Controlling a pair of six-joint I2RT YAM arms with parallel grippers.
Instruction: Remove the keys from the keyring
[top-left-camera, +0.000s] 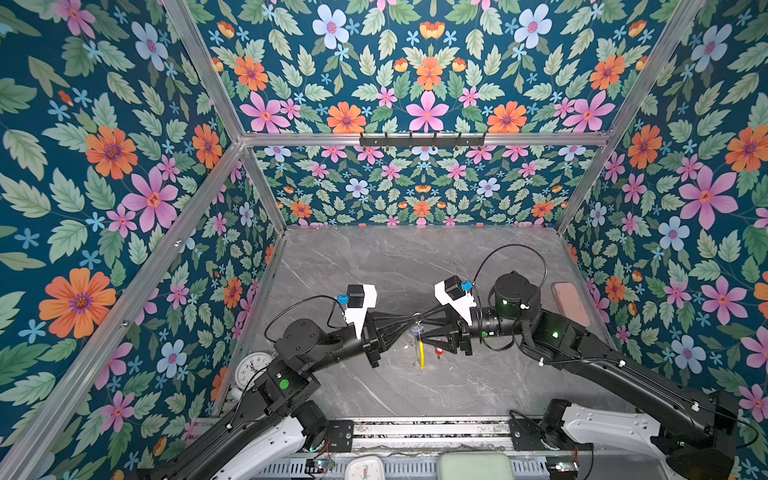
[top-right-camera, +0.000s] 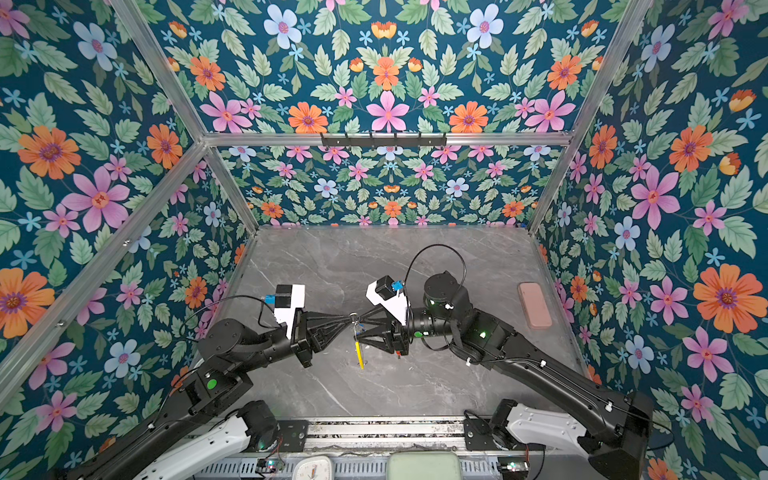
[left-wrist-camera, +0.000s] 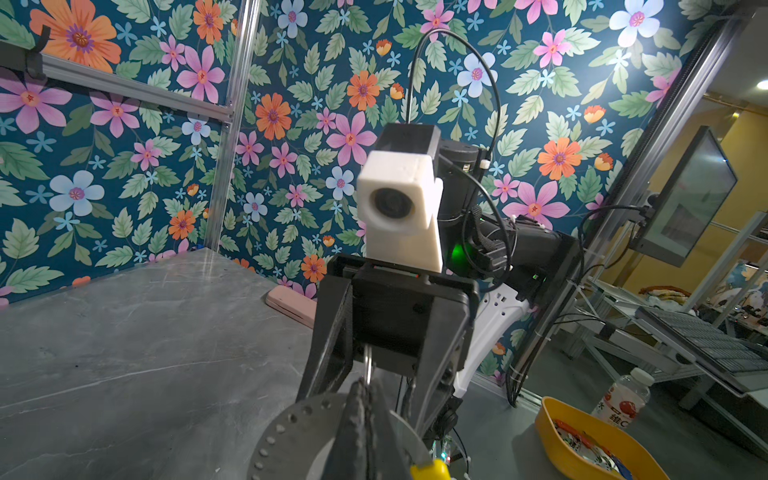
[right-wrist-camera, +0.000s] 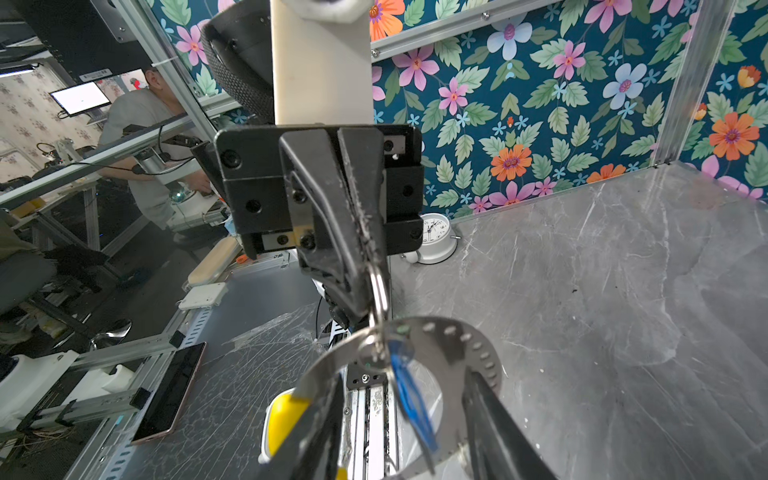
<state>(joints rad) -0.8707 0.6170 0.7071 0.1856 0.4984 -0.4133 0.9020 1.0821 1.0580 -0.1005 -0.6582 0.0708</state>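
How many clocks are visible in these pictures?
2. A round white clock stands at the table's left edge, partly behind the left arm. A second white clock sits below the front rail, cut by the picture's edge. More may be hidden.

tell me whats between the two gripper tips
The keyring with the blue-tagged key, hanging edge-on between the left gripper and right gripper; both top views show it.

One keyring (top-left-camera: 422, 356); one blue-tagged key (right-wrist-camera: 409, 399); one red-tagged key (top-left-camera: 437, 352); two clocks (top-left-camera: 253, 368) (top-left-camera: 365, 467) at eight and six o'clock; one pink case (top-left-camera: 571, 303) at three o'clock.
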